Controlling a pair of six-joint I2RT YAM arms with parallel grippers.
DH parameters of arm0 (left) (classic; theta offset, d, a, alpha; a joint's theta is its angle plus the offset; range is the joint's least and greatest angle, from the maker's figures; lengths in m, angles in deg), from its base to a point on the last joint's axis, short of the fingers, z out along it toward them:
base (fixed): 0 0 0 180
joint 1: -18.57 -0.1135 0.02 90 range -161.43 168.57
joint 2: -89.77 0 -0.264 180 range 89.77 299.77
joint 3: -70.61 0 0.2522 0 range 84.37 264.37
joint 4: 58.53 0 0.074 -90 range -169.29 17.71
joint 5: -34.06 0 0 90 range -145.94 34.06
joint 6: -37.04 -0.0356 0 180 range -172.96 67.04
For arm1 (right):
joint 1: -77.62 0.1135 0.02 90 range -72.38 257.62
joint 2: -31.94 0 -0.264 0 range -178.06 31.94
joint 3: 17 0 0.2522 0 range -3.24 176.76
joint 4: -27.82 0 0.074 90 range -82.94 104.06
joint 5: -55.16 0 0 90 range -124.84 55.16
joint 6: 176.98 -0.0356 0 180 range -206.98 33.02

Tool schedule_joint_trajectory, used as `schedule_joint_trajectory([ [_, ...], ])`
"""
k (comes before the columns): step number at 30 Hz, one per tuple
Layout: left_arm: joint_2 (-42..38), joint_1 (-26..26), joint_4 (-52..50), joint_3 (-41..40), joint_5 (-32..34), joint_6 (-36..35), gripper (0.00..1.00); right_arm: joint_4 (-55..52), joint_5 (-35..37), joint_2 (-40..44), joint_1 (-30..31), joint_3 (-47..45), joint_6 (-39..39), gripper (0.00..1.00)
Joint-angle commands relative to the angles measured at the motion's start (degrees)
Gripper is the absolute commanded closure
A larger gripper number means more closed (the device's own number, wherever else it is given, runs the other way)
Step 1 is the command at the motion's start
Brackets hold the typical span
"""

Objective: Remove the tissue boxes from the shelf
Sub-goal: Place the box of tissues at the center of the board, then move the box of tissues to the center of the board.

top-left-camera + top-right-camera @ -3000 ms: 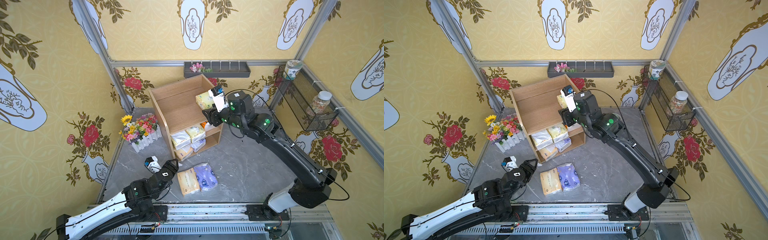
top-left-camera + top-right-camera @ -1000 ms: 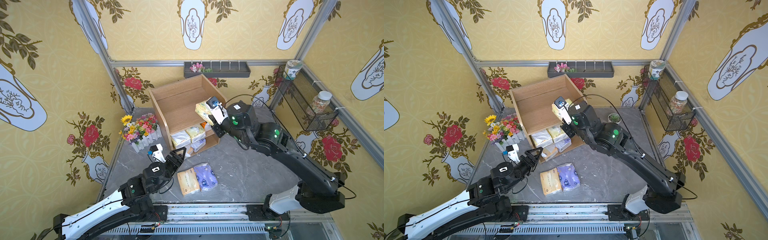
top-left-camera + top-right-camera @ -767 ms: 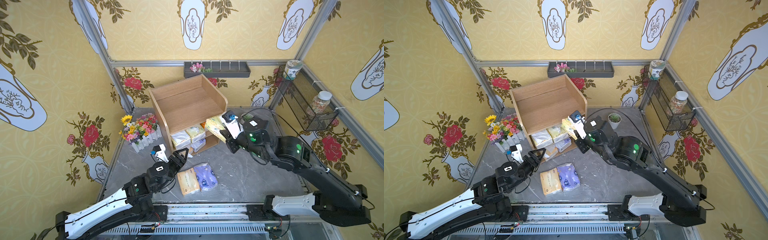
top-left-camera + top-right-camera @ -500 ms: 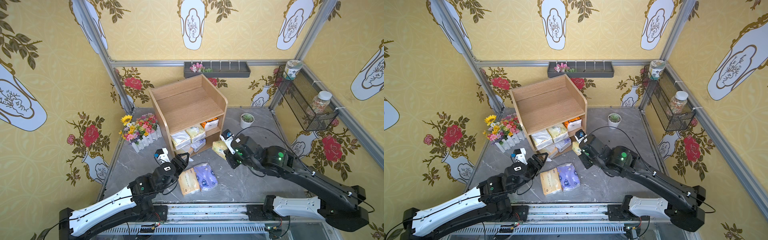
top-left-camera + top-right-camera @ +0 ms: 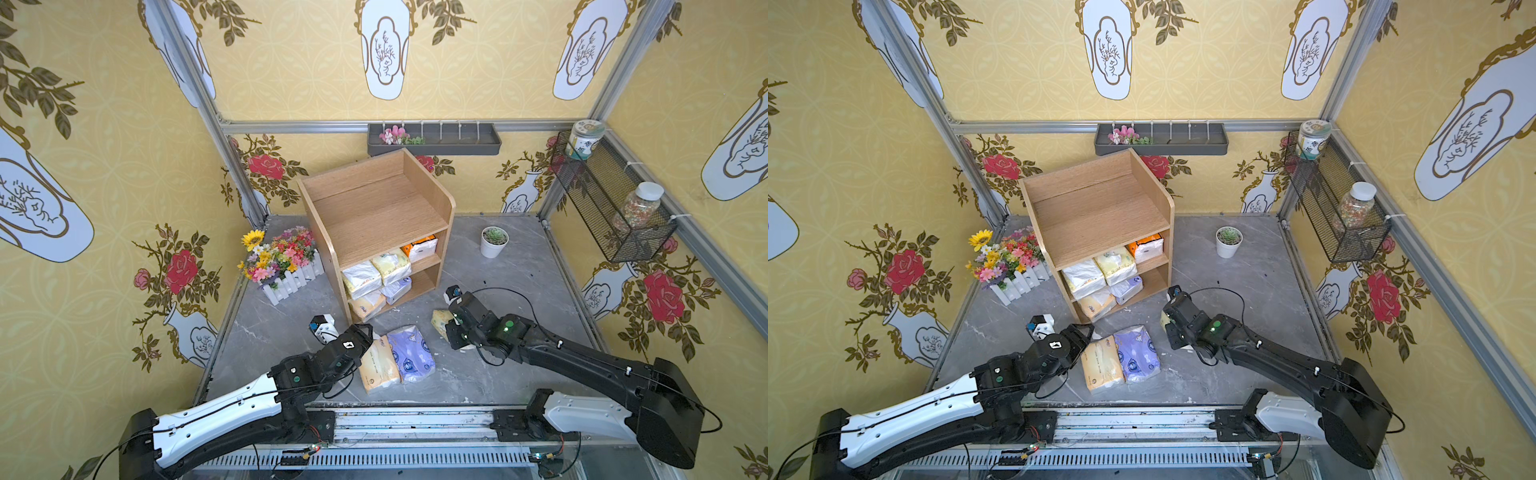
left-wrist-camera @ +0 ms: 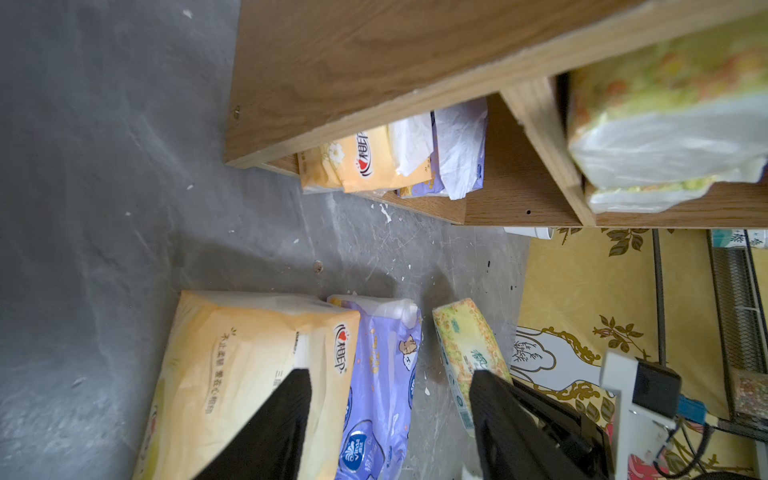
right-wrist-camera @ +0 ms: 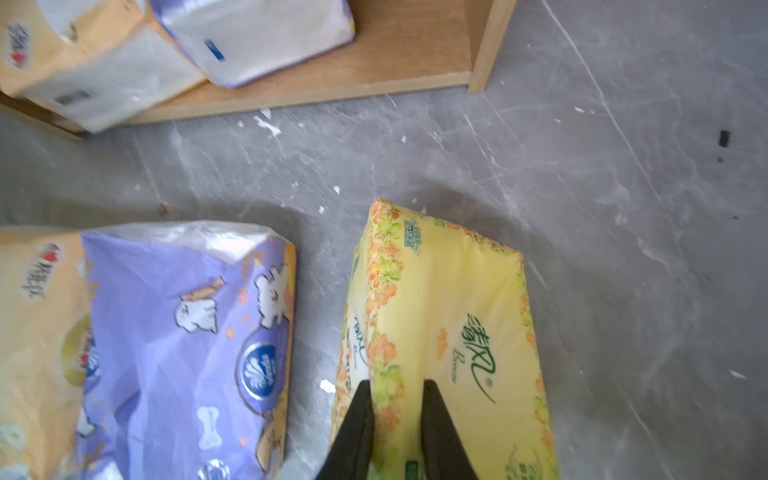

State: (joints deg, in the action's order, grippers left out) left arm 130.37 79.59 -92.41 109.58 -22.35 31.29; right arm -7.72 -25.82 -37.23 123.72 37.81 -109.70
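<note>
On grey stone-look floor [image 5: 540, 257], btwn yellow floral walls [image 5: 291, 75], shelf [image 5: 374, 208] stands.

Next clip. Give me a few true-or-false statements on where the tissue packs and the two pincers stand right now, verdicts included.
1. The right pincer is shut on the pale yellow, green-printed plastic-wrapped tissue pack. True.
2. A tan plastic-wrapped pack and a lavender plastic-wrapped pack lie side by side on the grey stone-look floor. True.
3. The top tier of the light-brown wood-grain shelf holds a pack. False: it is bare; packs sit only on the two lower tiers.
4. The left pincer grips the tan pack. False: its jaws stand open, holding nothing.
</note>
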Motion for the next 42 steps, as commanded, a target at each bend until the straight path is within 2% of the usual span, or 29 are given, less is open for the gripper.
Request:
schedule_joint_trajectory([
  [1,0.09,-0.18,0.87,-0.01,0.27,-0.27,0.33,5.0,-4.87,-0.98,0.03,-1.13,-2.78,0.99],
  [5,1.0,-0.45,0.87,1.14,0.48,-1.61,0.33,3.26,-5.36,0.59,0.03,-1.69,-4.0,0.86],
  [8,1.93,-0.76,1.79,1.76,0.24,-2.7,0.33,0.52,-4.83,1.76,-0.25,0.31,-3.59,0.61],
  [10,2.45,-0.98,2.39,2.09,-0.09,-3.2,0.33,-1.29,-4.45,1.92,-0.7,2.07,-2.97,0.52],
  [13,3.38,-1.11,2.85,2.3,-0.16,-3.22,0.33,-1.12,-4.51,1.08,-1.98,4.21,-2.16,0.53],
  [17,3.85,-1.22,3.6,2.54,-0.66,-3.44,0.33,0.75,-8.34,-3.49,-6.06,5.43,-3.0,0.51],
  [19,3.74,-1.17,3.49,2.65,-0.63,-3.48,0.33,2.87,-10.72,-6.13,-8.04,5.49,-4.88,0.45],
  [21,3.49,-1.21,3.6,2.48,-0.54,-3.3,0.33,4.9,-12.39,-9.01,-9.23,6.08,-6.84,0.31],
  [23,3.27,-1.24,3.71,2.53,-0.58,-3.37,0.33,6.55,-12.59,-11.91,-9.46,7.08,-7.83,0.23],
  [32,2.23,-1.2,3.06,2.47,-0.33,-3.42,0.33,9.48,-12.66,-20.38,-11.04,7.76,-8.74,0.21],
  [42,2.77,-1.22,3.99,2.43,0.0,-3.39,0.33,3.79,-11.69,-13.65,-10.56,4.89,-10.51,0.27],
])
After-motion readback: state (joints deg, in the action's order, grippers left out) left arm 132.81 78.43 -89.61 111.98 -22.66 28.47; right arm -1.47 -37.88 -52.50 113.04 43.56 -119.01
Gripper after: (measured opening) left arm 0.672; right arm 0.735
